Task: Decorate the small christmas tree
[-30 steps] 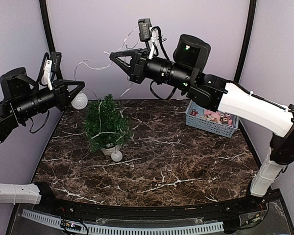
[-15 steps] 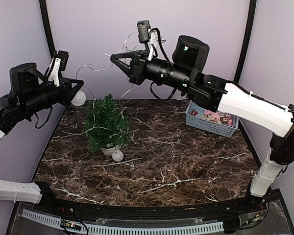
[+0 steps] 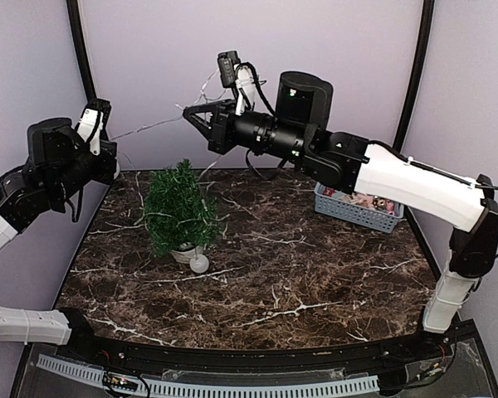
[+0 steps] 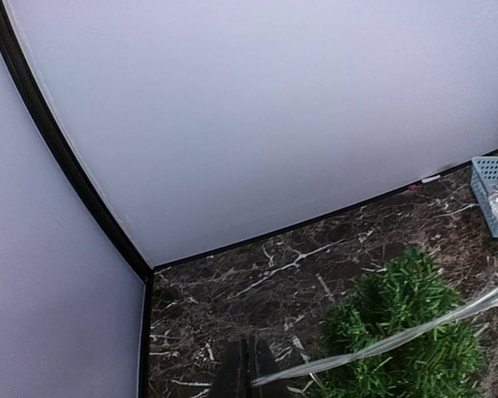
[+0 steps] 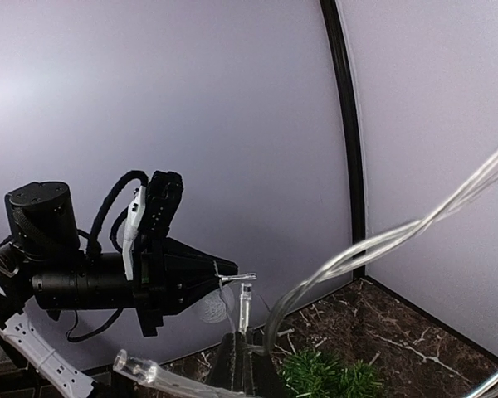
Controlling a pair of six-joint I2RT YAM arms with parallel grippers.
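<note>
Gripping clear twisted wire [image 4: 398, 337] over bushy tree [image 3: 178, 211]: left gripper [image 4: 249, 350] and right gripper [image 5: 239, 348]

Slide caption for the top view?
Left gripper and right gripper hold a clear light string above the small christmas tree.

small christmas tree [image 3: 181, 211], dark green, bushy, upright
</note>
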